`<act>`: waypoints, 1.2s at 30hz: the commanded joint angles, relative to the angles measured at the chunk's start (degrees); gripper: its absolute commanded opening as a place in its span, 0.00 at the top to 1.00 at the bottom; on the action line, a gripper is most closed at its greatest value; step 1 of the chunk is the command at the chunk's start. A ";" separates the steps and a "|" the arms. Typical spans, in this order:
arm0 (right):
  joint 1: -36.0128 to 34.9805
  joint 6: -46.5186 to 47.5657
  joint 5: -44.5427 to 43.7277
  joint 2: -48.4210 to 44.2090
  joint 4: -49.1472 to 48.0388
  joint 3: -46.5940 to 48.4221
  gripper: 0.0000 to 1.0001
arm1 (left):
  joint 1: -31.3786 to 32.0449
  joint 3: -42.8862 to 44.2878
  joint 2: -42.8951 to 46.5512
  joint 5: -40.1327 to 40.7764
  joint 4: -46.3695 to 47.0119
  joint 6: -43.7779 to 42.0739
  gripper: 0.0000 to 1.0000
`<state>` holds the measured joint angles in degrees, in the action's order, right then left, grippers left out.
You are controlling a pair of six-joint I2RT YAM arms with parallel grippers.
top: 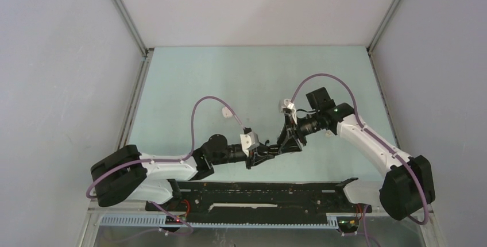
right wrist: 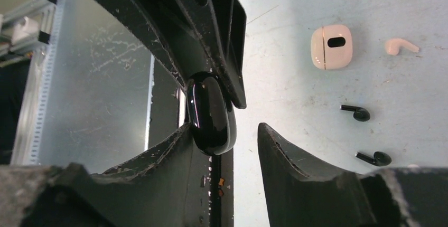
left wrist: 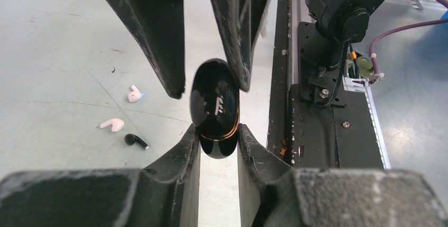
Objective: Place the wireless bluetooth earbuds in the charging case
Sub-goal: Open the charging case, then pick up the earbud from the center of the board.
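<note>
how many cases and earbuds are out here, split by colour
black case: 1
whitish cases: 2
whitish earbuds: at least 3
black earbuds: 2
total: at least 8

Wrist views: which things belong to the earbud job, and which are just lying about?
Job: black case, clamped in the left gripper; two black earbuds; pale earbuds; pale cases.
Just there: black base rail; purple cable.
</note>
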<state>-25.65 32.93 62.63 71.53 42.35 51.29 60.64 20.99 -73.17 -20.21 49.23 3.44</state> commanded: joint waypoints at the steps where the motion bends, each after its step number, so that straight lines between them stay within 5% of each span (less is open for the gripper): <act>1: 3.47 -3.30 7.02 1.87 -0.97 4.06 0.48 | 0.79 -0.42 -0.88 -2.54 4.88 -2.20 1.00; 16: 12.46 -3.77 14.65 2.30 1.87 5.75 0.45 | 0.82 -2.73 -2.07 1.78 9.12 2.69 1.00; 26: 10.74 -17.75 -14.24 7.47 -12.19 3.29 0.67 | 0.88 -12.61 10.04 10.48 9.48 6.53 1.00; 36: 2.03 -14.01 -21.25 15.61 -11.16 6.45 0.70 | 1.15 -19.16 18.43 14.70 9.34 9.13 1.00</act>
<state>-21.08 16.40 44.97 86.17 32.38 54.94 61.49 2.98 -58.94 -8.86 55.94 11.11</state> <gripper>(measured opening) 0.290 0.273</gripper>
